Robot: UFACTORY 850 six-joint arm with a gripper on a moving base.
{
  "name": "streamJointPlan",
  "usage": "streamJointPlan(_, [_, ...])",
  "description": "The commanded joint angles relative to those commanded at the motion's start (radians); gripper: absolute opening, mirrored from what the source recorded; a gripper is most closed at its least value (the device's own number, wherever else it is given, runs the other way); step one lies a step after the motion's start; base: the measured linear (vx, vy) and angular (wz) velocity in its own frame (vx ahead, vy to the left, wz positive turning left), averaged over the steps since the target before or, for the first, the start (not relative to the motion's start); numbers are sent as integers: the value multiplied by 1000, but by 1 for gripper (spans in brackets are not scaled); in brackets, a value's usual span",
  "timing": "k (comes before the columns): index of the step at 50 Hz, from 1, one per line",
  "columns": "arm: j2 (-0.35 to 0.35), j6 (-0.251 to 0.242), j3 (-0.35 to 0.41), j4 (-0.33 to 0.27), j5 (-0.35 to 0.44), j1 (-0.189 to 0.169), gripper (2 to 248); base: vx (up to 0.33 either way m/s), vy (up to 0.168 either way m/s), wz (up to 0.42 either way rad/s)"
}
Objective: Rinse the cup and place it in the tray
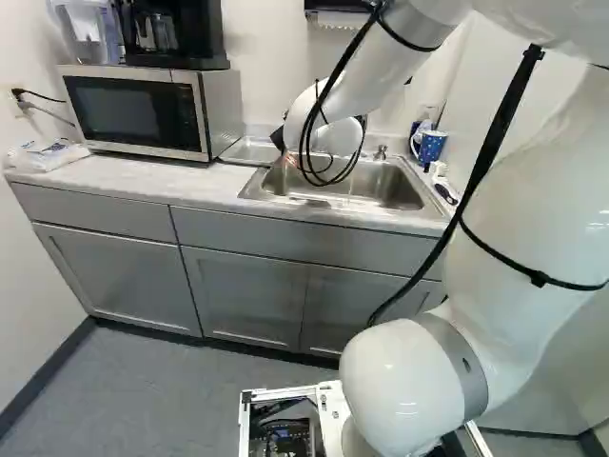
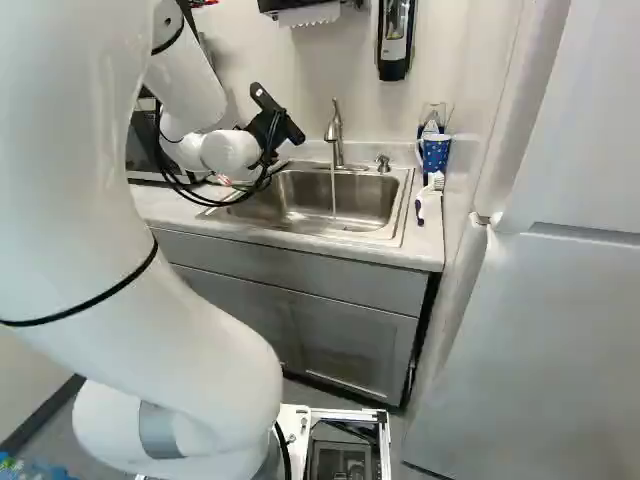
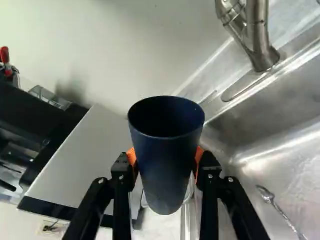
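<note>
My gripper [image 2: 275,125] shows as a black shape left of the faucet in the right base view, its fingertips hidden. In the wrist view the gripper [image 3: 166,162] is shut on a dark blue cup [image 3: 167,170], one orange pad against each side; its open rim faces the camera. A shiny tray [image 1: 238,152] lies between microwave and sink in the left base view. Water runs from the faucet [image 2: 335,130] into the sink [image 2: 370,205]. The cup is beside the faucet, away from the stream.
The microwave [image 1: 143,114] stands on the counter [image 1: 114,176], with a coffee maker [image 1: 171,33] on top. A spotted blue mug [image 2: 435,152] and a brush [image 2: 420,210] are right of the sink. A spoon [image 3: 270,197] lies in the basin. The fridge [image 2: 540,320] is at the right.
</note>
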Motion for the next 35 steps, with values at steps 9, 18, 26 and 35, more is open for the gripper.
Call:
streamJointPlan(9, [0,-94,0,0,0,0,124,0,0,0])
streamJointPlan(18, [0,-189,0,0,0,0,124,0,0,0])
streamJointPlan(26, [0,-273,0,0,0,0,124,0,0,0])
streamJointPlan(35, [0,-368,0,0,0,0,124,0,0,0])
